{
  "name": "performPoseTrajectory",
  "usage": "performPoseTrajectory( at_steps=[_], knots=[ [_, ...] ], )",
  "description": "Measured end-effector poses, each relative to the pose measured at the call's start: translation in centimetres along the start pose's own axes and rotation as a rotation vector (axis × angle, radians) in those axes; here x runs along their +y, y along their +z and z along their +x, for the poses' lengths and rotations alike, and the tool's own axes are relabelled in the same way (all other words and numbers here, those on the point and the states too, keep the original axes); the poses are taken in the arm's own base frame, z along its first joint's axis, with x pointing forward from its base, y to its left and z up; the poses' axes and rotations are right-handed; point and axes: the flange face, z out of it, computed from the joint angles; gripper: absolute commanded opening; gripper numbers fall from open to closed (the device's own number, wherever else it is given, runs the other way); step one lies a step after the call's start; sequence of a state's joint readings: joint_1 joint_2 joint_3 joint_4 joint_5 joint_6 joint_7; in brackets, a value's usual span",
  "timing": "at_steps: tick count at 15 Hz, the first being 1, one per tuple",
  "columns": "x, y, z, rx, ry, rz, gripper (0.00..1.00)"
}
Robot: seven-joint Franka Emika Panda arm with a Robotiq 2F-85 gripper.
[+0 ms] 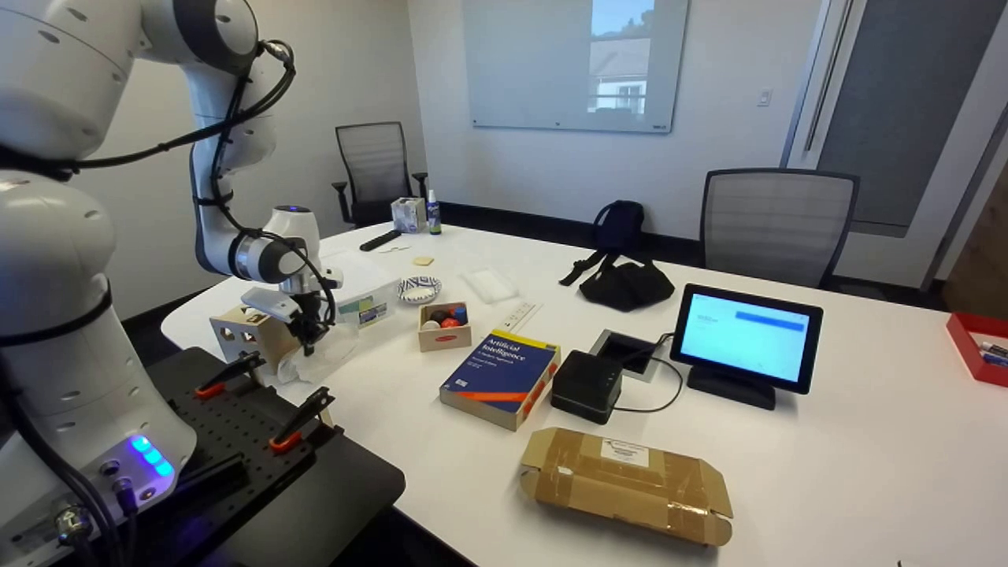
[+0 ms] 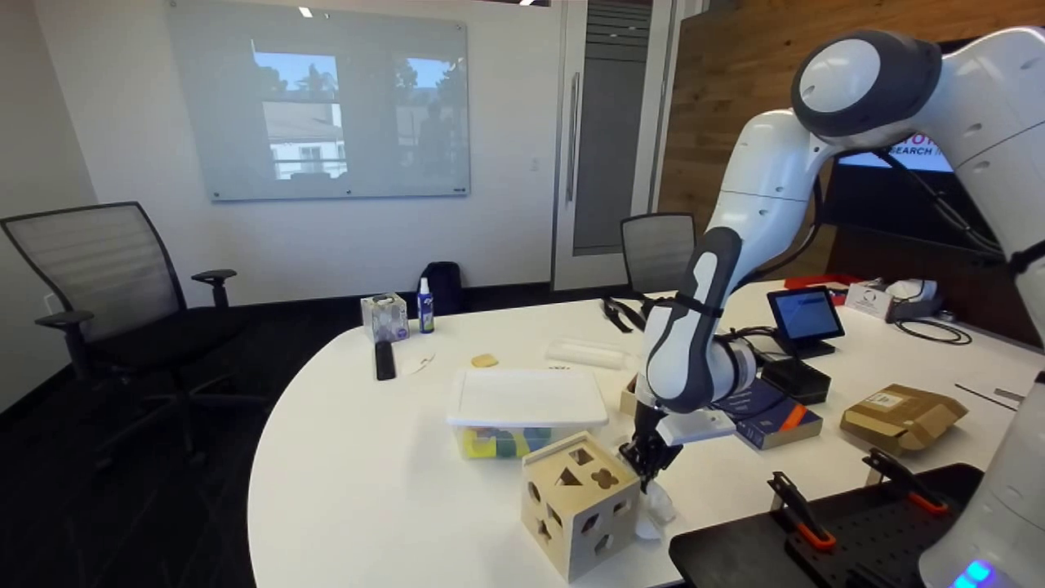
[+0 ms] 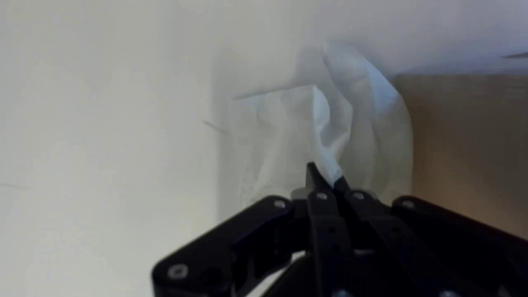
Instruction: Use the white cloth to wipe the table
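White, thin, crinkly cloth (image 3: 284,132) pokes out of the black two-fingered tool (image 3: 326,173), which pinches one fold of it between its tips. Its edges curl, and long creases run through it. It is low down by the smooth white surface (image 1: 866,449), right beside a pale wooden cube (image 2: 575,502) with cut-out holes: a triangle, a star, a flower and more. The wrist view is blurry, so I can't tell how much of the cloth touches the surface.

Near the cube stands a clear plastic tub with a white lid (image 2: 529,398). A small wooden box (image 1: 445,341) holds round balls (image 1: 450,323), some red, and a white bowl with blue marks (image 1: 419,282) is near it. "Artificial Intelligence" is printed on a thick blue book (image 1: 500,382) with a yellow strip and an orange slash. A brown cardboard box (image 1: 626,484) has shiny tape and a white label (image 1: 624,452) too tiny to read.
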State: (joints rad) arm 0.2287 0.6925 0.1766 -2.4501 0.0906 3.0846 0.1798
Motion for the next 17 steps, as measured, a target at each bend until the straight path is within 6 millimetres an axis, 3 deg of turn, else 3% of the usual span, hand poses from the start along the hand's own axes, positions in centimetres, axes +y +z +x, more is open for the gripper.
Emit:
performPoseTrajectory(
  at_steps=[3, 9, 13, 17],
  knots=[
    [-0.7, 0.8, -0.7, -0.051, -0.013, -0.004, 0.57],
    [0.7, 0.8, 0.0, -0.039, -0.003, -0.040, 0.99],
    [0.0, -1.1, 0.5, -0.007, -0.008, -0.019, 1.00],
    [0.6, -6.2, -0.6, 0.037, 0.017, 0.032, 1.00]
  ],
)
